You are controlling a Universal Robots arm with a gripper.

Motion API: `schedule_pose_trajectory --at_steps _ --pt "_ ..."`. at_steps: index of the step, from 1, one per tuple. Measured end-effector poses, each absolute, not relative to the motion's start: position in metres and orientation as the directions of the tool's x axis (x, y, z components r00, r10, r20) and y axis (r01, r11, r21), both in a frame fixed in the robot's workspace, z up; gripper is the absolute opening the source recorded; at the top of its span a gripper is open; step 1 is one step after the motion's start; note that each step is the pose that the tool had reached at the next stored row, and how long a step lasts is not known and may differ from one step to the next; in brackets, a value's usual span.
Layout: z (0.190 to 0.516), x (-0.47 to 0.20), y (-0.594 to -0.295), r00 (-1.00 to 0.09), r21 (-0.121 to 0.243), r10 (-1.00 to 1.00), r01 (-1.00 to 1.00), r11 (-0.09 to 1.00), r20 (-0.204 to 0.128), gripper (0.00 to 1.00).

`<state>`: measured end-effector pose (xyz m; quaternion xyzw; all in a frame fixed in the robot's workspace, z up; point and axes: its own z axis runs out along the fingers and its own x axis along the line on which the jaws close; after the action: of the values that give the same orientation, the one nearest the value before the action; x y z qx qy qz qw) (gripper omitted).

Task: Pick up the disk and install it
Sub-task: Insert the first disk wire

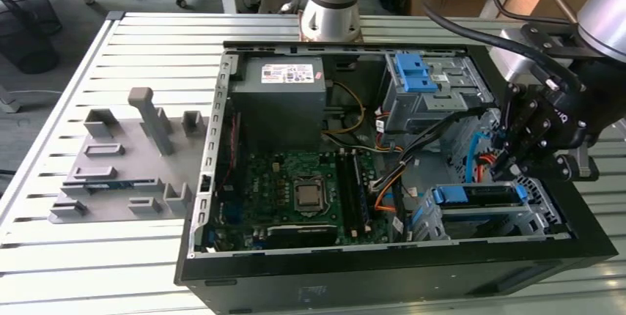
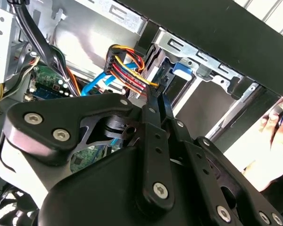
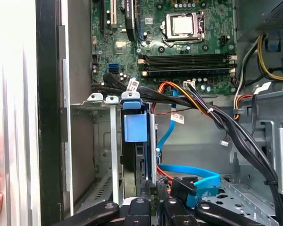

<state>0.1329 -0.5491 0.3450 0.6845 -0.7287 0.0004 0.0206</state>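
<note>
Gripper [image 3: 151,207], nearest the lens in the first wrist view, jaws nearly closed on a power cable, poised behind the disk [image 3: 134,127], already seated in its cage [image 1: 489,216]; install step near complete, retreat likely must avoid the cables [image 3: 212,113]

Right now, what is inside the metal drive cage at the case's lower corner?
A disk with a blue frame sits in the drive cage, in its upper slot. The cage wall and the end effector cover its far end, so its connectors cannot be seen.
</note>
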Motion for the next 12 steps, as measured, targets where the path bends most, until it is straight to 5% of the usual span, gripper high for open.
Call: schedule_pose_trajectory --at_steps 12 --pt "0.3372 0.1329 -0.5508 -0.074 0.031 -0.997 -0.997 0.075 0.031 0.17"
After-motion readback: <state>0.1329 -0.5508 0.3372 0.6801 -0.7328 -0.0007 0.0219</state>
